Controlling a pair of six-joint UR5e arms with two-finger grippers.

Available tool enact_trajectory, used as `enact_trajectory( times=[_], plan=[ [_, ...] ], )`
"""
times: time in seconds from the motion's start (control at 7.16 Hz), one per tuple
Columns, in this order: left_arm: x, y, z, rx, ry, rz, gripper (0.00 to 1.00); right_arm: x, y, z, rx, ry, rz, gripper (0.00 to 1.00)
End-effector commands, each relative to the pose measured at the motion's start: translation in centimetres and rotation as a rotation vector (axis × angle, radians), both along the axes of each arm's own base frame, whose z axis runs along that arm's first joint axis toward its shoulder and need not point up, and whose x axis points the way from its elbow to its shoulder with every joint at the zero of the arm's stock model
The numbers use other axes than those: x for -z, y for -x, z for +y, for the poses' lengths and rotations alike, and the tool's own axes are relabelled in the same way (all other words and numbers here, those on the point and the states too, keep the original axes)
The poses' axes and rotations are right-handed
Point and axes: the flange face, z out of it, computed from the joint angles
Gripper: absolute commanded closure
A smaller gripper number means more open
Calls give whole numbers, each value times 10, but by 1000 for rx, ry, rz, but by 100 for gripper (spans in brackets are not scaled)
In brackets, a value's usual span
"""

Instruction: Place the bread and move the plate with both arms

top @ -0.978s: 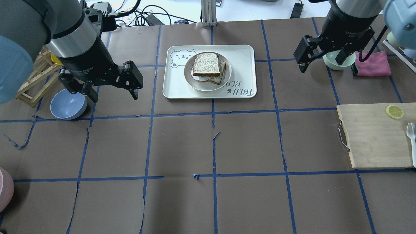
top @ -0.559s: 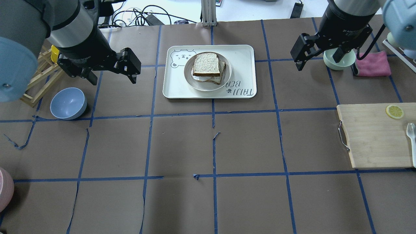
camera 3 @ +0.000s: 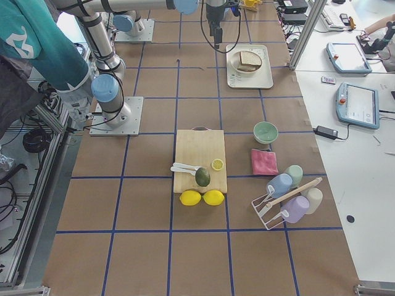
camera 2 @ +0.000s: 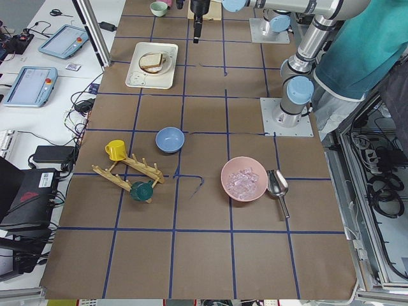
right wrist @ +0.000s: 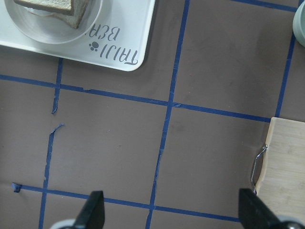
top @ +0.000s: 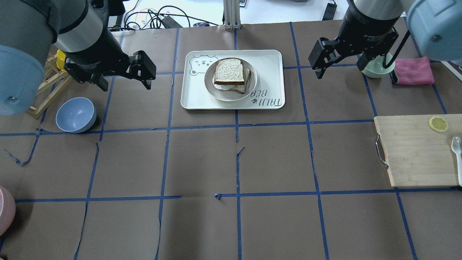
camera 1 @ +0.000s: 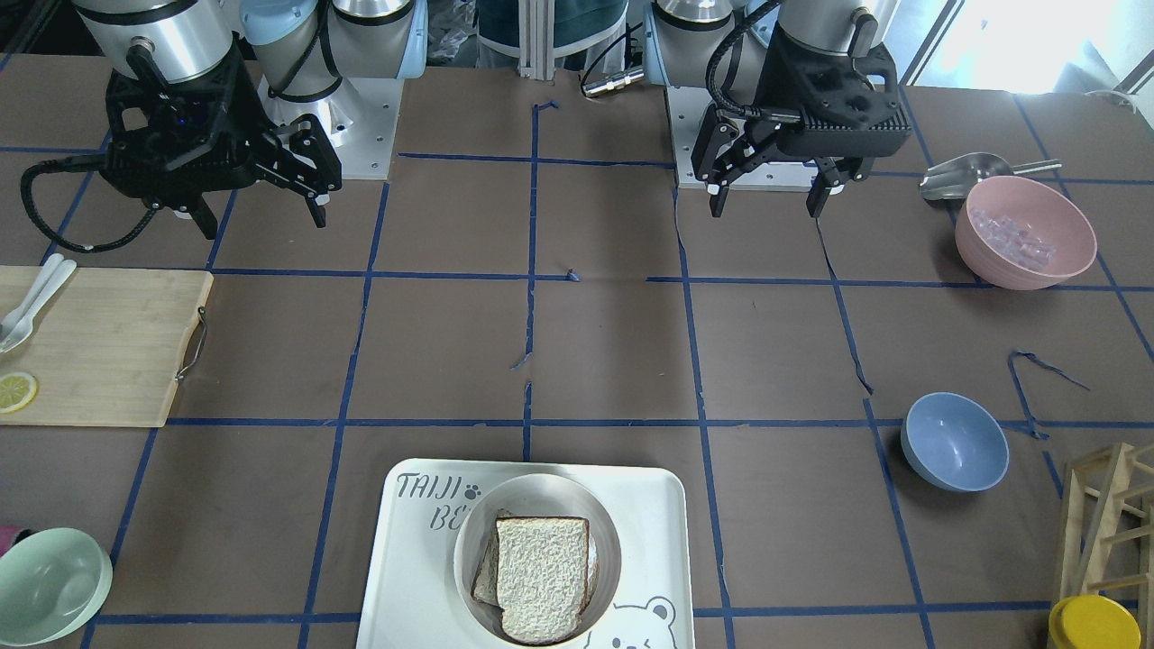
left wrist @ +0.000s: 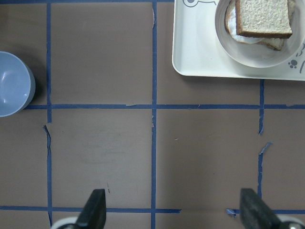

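Observation:
The bread [top: 229,71] lies on top of a tanner slice [top: 247,77] in the round cream plate [top: 252,87]. The plate stands on the bear-printed tray [top: 269,61] at the far middle of the table. They also show in the front view: the bread [camera 1: 541,577], the plate [camera 1: 469,541] and the tray [camera 1: 406,559]. My left gripper [top: 126,86] is open and empty, in the air left of the tray. My right gripper [top: 339,72] is open and empty, in the air right of the tray. The left wrist view shows the bread [left wrist: 263,16] far ahead of the left gripper [left wrist: 172,214].
A blue bowl [top: 75,115] sits to the left of my left gripper, with a wooden rack [top: 47,85] beside it. A pale green bowl [top: 377,70] and a pink cloth [top: 415,70] lie to the right of my right gripper. A cutting board [top: 415,151] is at the right, and a pink bowl [camera 1: 1025,233] near the robot's left.
My left gripper has moved toward the far edge, off the blue bowl. My right gripper has moved left toward the tray. Both stayed open; the bread and plate have not moved.

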Motion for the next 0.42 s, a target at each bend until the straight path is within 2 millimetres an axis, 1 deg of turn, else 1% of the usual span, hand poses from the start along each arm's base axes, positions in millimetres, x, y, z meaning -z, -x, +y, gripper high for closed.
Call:
enact_trajectory(
  times=[0.0, 0.28],
  plan=[
    [0, -1, 1, -1, -1, -1, 0, 3, -2, 0, 2, -4, -1, 0],
    [-1, -1, 2, -1, -1, -1, 0, 5, -2, -1, 1, -7, -4, 0]
  ],
)
